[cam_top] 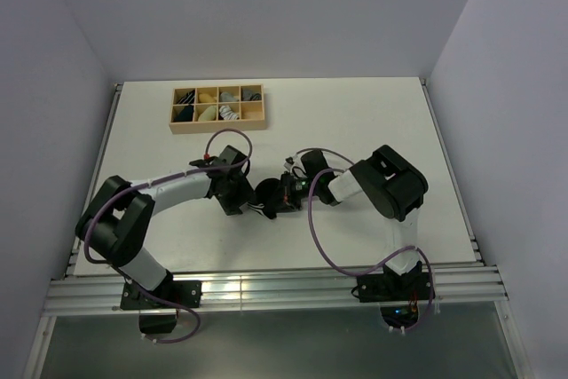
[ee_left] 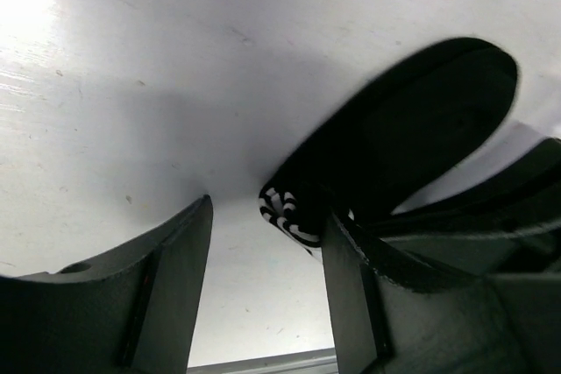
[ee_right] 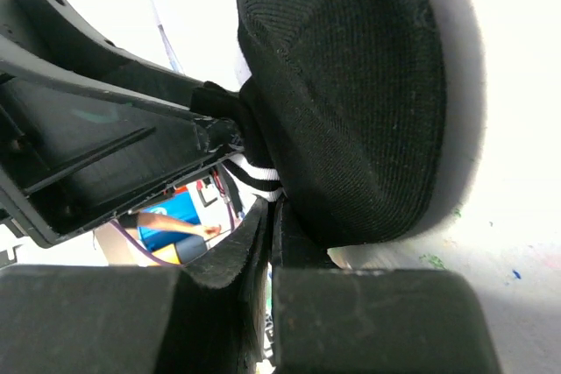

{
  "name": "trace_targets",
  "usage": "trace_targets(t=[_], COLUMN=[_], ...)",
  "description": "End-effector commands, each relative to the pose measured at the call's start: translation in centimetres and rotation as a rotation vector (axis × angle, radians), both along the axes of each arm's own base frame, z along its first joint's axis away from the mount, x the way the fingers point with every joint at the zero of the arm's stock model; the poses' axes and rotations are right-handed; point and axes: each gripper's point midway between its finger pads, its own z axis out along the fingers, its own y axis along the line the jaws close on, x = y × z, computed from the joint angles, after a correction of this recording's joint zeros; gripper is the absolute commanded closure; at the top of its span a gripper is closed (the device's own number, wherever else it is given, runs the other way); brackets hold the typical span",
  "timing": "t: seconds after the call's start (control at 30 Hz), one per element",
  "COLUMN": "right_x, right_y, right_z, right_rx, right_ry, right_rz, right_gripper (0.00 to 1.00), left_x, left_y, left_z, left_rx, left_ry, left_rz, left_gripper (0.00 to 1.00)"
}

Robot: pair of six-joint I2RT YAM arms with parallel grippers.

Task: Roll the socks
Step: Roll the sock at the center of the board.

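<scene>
Black knit cloth fills the space where the two arms meet. The left arm (cam_top: 169,188) is bent at the elbow and reaches in from its side. The right arm (cam_top: 390,184) has its elbow up high and reaches back the other way. Their tips almost touch over the middle of the white surface (cam_top: 373,113).

The left fingers (ee_left: 267,216) are spread apart with a gap between them. In their own view, the black sock (ee_left: 412,120) curls up just past the finger nearest the other arm and touches it. A small bit of striped cloth (ee_left: 285,208), black and white, sits in the gap beside that finger. It is part of the black sock.

The right fingers (ee_right: 272,234) are pressed together, and a thin fold of the black sock is pinched between them. Only this view shows the pinch. It also shows the sock standing up big and round above the fingers, with white bands low down near their tips.

Only the top view shows the wooden box (cam_top: 217,128), well apart from both sets of fingers on the far side of them. It has two rows of little pockets. Sock rolls (cam_top: 207,113) sit in some of them: dark, tan, grey and one striped.
</scene>
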Motion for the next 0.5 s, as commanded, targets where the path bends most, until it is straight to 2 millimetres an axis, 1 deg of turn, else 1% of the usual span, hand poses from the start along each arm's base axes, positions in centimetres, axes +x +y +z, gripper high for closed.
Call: trace_targets(t=[0.0,0.1,0.2,0.23,0.27,0.3,0.33,0.4,0.43,0.47], right_x=[1.3,1.5,1.6,1.6,1.6,1.6,1.7,1.7,1.5,1.7], right_y=[-1.6,-1.9,-1.9,-1.9,-1.9,-1.9,-2.2,-2.2,-2.3,-2.4], right_z=[-3.8,-3.9,-3.8,-3.8,-3.7,-3.7,-3.8,-3.8,-3.7,-3.6], right_rx=[-0.148,-0.166,-0.168,-0.168,-0.17,-0.175,-0.196,-0.218,-0.23,-0.24], right_ry=[0.005,-0.001,-0.013,-0.017,-0.023,-0.042,-0.05,-0.092,-0.1,-0.121], right_rz=[-0.113,-0.126,-0.123,-0.121,-0.121,-0.109,-0.111,-0.088,-0.079,-0.079], right_gripper=[1.0,1.0,1.0,1.0,1.0,1.0,1.0,1.0,1.0,1.0], left_x=[0.2,-0.1,-0.1,-0.2,0.3,0.4,0.8,1.1,1.3,1.3], left_y=[-0.3,-0.1,-0.2,-0.1,0.2,0.3,0.0,-0.1,-0.3,-0.4], left_z=[-0.1,-1.0,-1.6,-2.0,-2.0,-2.2,-2.3,-2.6,-2.8,-2.9], left_rx=[0.001,0.017,0.03,0.04,0.064,0.077,0.085,0.106,0.123,0.131], left_ry=[0.029,0.057,0.075,0.088,0.069,0.075,0.081,0.091,0.107,0.111], left_rz=[0.033,0.041,0.042,0.043,0.047,0.043,0.034,0.001,-0.013,-0.033], left_gripper=[0.43,0.46,0.52,0.6,0.65,0.7,0.78,0.86,0.94,0.97])
